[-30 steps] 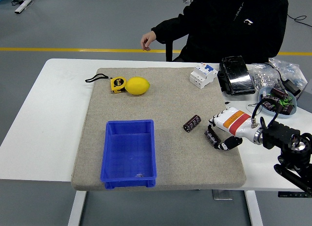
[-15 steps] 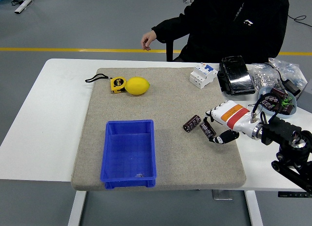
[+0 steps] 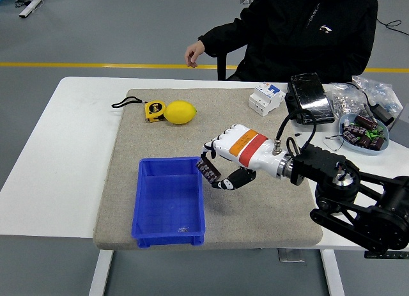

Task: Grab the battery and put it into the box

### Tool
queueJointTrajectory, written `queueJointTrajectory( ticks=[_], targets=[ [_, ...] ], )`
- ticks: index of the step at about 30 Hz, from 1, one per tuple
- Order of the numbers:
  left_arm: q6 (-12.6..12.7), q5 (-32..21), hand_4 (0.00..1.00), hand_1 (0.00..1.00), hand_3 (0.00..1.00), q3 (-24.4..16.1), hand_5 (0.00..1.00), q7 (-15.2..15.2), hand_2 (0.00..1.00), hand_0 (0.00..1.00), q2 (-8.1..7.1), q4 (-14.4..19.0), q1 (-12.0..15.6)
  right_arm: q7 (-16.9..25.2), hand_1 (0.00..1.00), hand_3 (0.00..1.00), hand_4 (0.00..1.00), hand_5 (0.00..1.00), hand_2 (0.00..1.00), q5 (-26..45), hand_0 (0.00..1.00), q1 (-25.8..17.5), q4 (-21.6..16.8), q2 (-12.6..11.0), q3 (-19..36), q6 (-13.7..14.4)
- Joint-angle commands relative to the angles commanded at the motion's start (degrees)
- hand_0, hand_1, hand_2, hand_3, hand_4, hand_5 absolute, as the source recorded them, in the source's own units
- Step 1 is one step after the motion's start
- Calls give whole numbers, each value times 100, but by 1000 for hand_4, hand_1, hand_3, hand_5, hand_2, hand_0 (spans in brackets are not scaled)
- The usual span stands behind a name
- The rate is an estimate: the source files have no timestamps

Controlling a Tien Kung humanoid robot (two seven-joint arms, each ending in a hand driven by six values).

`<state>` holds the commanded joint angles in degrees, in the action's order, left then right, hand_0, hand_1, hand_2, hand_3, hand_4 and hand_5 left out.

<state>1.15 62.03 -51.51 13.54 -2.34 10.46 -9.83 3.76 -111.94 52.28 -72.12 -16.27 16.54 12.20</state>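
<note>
A dark cylindrical battery (image 3: 206, 169) is clamped between the thumb and fingers of my right hand (image 3: 216, 170), which is white with an orange and red band. The hand holds it just above the right rim of the blue box (image 3: 200, 203), near the box's far right corner. The box stands open-topped on the grey mat (image 3: 255, 210), at its front left. A second battery that lay on the mat earlier is hidden behind my hand. No left arm shows.
A yellow tape measure (image 3: 153, 110) and a lemon (image 3: 180, 112) lie at the mat's back left. A white breaker (image 3: 266, 98), a black device (image 3: 309, 99) and a bowl of batteries (image 3: 363, 131) are at the back right. A person sits beyond the table, one hand (image 3: 193, 53) idle.
My right hand closed on a battery at the mat's right side, lifted it and carried it left to the blue box's right rim. The person has not moved.
</note>
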Motion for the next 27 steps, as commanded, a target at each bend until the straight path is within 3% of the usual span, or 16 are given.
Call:
queueJointTrajectory(
  ticks=[6, 7, 12, 13, 18, 19, 24, 25, 27],
  targets=[
    [-7, 12, 676, 756, 613, 2, 601, 18, 769, 773, -19, 10, -6, -157, 474, 536, 782, 315, 542, 114, 320, 135, 28, 445, -172, -128],
    [-7, 16, 676, 756, 613, -2, 601, 22, 769, 773, -22, 12, -7, -188, 534, 638, 829, 332, 620, 121, 396, 151, 42, 509, -197, -157],
    [-15, 49, 676, 756, 613, -22, 601, 40, 769, 773, -33, 19, -2, -364, 534, 638, 829, 332, 620, 134, 396, 186, 98, 737, -304, -454],
    [-17, 57, 679, 756, 612, -29, 604, 47, 769, 774, -34, 21, 3, -401, 644, 937, 998, 440, 783, 132, 590, 188, 120, 791, -330, -506],
    [-32, 108, 679, 756, 612, -47, 604, 73, 769, 774, -44, 32, 14, -442, 644, 937, 998, 440, 783, 91, 590, 188, 209, 951, -390, -580],
    [-33, 121, 676, 758, 612, -57, 600, 77, 769, 773, -45, 33, 17, -437, 700, 998, 998, 454, 857, 92, 693, 186, 220, 966, -386, -573],
    [-39, 175, 676, 758, 612, -94, 600, 96, 769, 773, -55, 41, 31, -400, 700, 998, 998, 454, 857, 101, 693, 197, 295, 1004, -277, -530],
    [-42, 190, 677, 758, 612, -102, 599, 102, 768, 771, -58, 43, 33, -398, 734, 998, 998, 460, 888, 92, 741, 200, 323, 1005, -233, -546],
    [-45, 205, 677, 758, 612, -108, 599, 109, 768, 771, -63, 46, 36, -383, 734, 998, 998, 460, 888, 77, 741, 197, 365, 992, -157, -541]
  ],
)
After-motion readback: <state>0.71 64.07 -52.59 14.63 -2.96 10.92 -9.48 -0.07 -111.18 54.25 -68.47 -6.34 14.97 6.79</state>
